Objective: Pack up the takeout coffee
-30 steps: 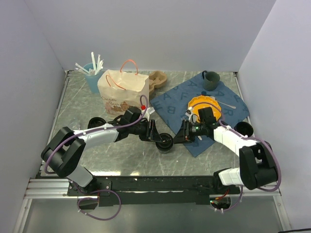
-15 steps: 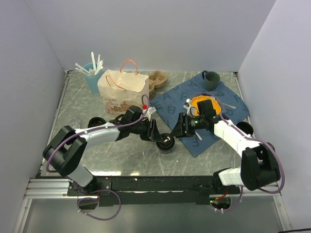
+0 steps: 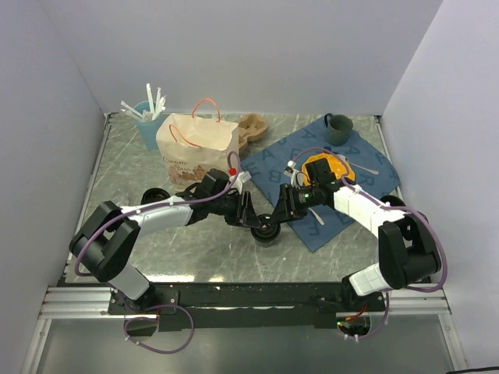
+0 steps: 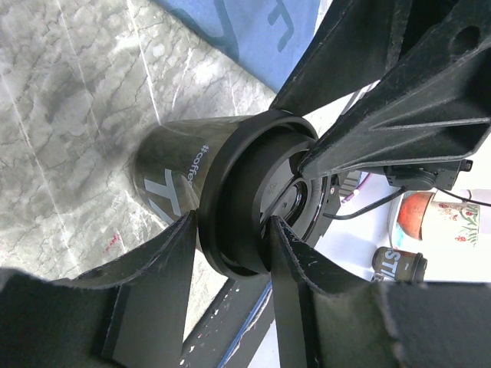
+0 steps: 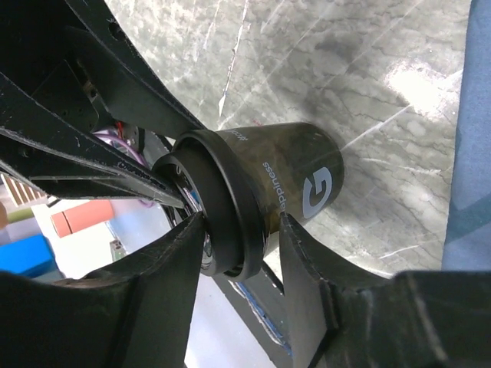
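L gripper clamped on takeout coffee at rim; R gripper straddles same rim, opp side, can't tell if pinching. Table: paper bag twd far-left corner, L arm's side; coffee upright mid-table, btwn both tools.

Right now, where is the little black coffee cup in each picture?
Top view: coffee cup in the centre, just left of the blue mat.
Left wrist: coffee cup fills the middle, rim rightward.
Right wrist: coffee cup fills the middle, rim leftward.
Shared landmark: the blue mat.
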`<action>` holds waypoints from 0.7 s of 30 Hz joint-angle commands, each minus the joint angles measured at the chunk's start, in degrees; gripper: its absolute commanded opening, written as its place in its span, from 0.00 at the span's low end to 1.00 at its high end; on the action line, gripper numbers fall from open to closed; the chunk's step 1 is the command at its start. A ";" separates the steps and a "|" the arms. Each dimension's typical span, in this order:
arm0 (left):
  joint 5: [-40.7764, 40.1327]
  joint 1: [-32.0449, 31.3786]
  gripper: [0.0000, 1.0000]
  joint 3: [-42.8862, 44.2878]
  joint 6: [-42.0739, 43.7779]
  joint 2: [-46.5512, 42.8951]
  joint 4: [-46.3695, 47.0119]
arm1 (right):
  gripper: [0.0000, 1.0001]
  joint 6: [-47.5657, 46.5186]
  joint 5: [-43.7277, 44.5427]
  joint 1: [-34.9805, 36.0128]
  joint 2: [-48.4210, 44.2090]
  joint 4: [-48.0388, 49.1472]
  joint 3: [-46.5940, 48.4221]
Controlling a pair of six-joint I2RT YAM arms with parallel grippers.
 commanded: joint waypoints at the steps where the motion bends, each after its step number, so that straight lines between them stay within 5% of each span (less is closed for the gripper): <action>1: -8.42 -0.93 0.45 -3.28 5.84 4.88 -12.83 | 0.47 -0.89 1.63 1.52 0.21 0.19 -0.32; 6: -8.42 -0.93 0.45 -2.66 5.58 4.53 -13.10 | 0.43 1.30 2.51 1.96 -1.55 -0.34 -0.94; 11: -8.15 -0.93 0.45 -2.92 5.41 5.15 -12.92 | 0.54 3.15 1.46 1.96 -3.48 -1.48 -0.94; 21: -8.33 -0.93 0.46 -3.36 5.40 4.71 -13.01 | 0.54 4.55 4.53 0.82 -8.40 -4.21 -0.32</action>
